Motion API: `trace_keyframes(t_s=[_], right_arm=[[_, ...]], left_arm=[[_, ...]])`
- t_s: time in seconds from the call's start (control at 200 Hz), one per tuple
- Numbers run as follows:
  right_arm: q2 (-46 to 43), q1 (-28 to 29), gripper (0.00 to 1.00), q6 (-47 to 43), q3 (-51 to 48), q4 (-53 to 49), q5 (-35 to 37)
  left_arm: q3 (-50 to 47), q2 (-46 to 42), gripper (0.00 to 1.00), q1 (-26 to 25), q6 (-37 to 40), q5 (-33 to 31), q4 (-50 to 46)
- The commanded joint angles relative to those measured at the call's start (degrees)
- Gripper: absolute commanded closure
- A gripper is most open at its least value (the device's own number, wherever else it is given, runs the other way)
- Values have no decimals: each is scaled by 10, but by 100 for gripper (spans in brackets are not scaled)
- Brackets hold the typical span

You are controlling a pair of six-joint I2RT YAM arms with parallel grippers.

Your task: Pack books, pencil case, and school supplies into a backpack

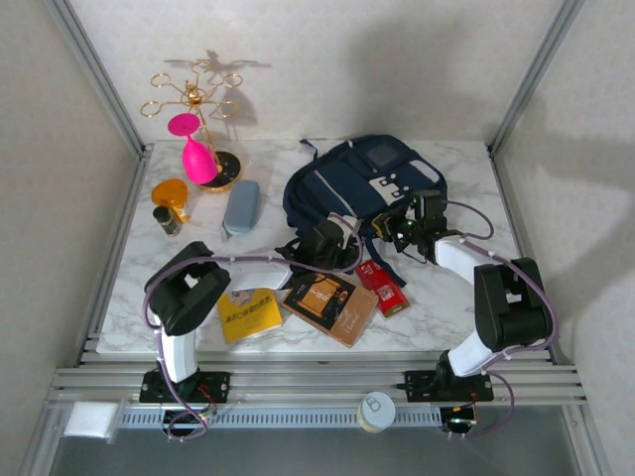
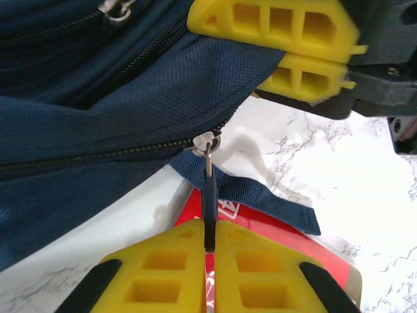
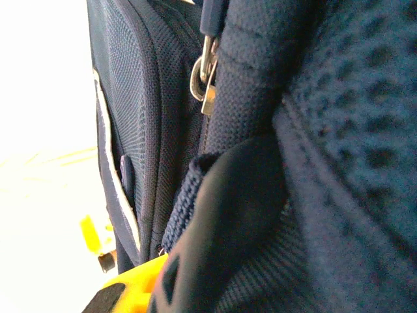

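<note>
The navy backpack (image 1: 362, 178) lies at the back centre of the marble table (image 1: 446, 307). My left gripper (image 2: 210, 225) is shut on the dark zipper pull (image 2: 209, 195) hanging from the slider (image 2: 207, 139) at the bag's near edge. My right gripper (image 1: 394, 226) is shut on the backpack's fabric (image 2: 215, 72) just beside it; a dark strap (image 3: 241, 215) hides its jaws in the right wrist view, apart from one yellow finger (image 3: 124, 293). The red supplies pack (image 1: 383, 287) lies under the left fingers. The yellow book (image 1: 250, 314) and the brown-black book (image 1: 330, 300) lie in front. The grey-blue pencil case (image 1: 241, 206) lies left of the bag.
A gold wire rack (image 1: 198, 94) with a pink glass (image 1: 196, 154) stands at the back left, with an orange object (image 1: 169, 188) and a small dark bottle (image 1: 167, 220) beside it. A white round can (image 1: 377, 410) sits on the near rail.
</note>
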Motion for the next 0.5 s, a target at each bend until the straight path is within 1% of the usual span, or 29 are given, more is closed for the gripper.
trace_keyframes(t_s=[0.0, 0.145, 0.195, 0.365, 0.496], right_arm=[[-35, 4, 100, 5, -9, 38, -14], [-48, 4, 100, 9, -14, 40, -16], [-51, 5, 100, 8, -13, 38, -16], [-57, 4, 100, 7, -9, 35, -21], [-59, 5, 100, 4, -3, 33, -22]], left_arm=[[23, 24, 87, -1, -2, 20, 6], [43, 40, 80, 1, 0, 2, 6], [46, 43, 78, 1, 1, -8, 22], [48, 42, 76, 4, 4, -36, 25], [61, 45, 77, 5, 11, -52, 28]])
